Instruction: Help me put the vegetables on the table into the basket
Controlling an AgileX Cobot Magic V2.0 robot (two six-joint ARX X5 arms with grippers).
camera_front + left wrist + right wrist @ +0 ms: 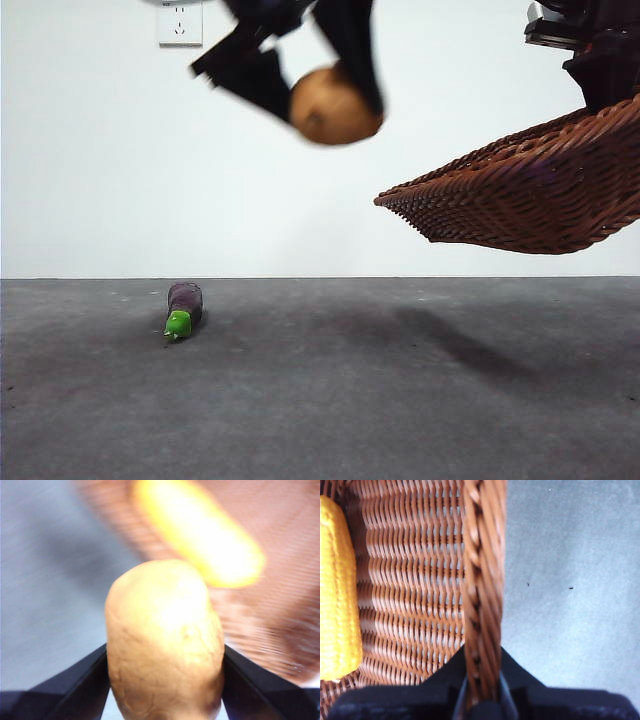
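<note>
On the left of the front view, the eggplant [184, 309] lies on the dark grey tabletop [330, 400], its long axis running away from the camera and its bright green stem pointing toward the viewer and slightly left. Above and a little to the right, the left end effector [325, 95] hangs high in the air, its two black jaws pinching the brown potato [333, 106] from both sides; the left wrist view shows the potato [165, 645] gripped across its width, its long axis running out between the jaws. Farther right, the wicker basket [525, 190] is lifted clear of the tabletop and tilted, its near-left rim lower. The right end effector [482, 700] clamps the basket's braided rim [482, 580], one jaw on each side of it. Inside the basket lies the yellow corn cob [337, 590], its length running alongside that rim.
</note>
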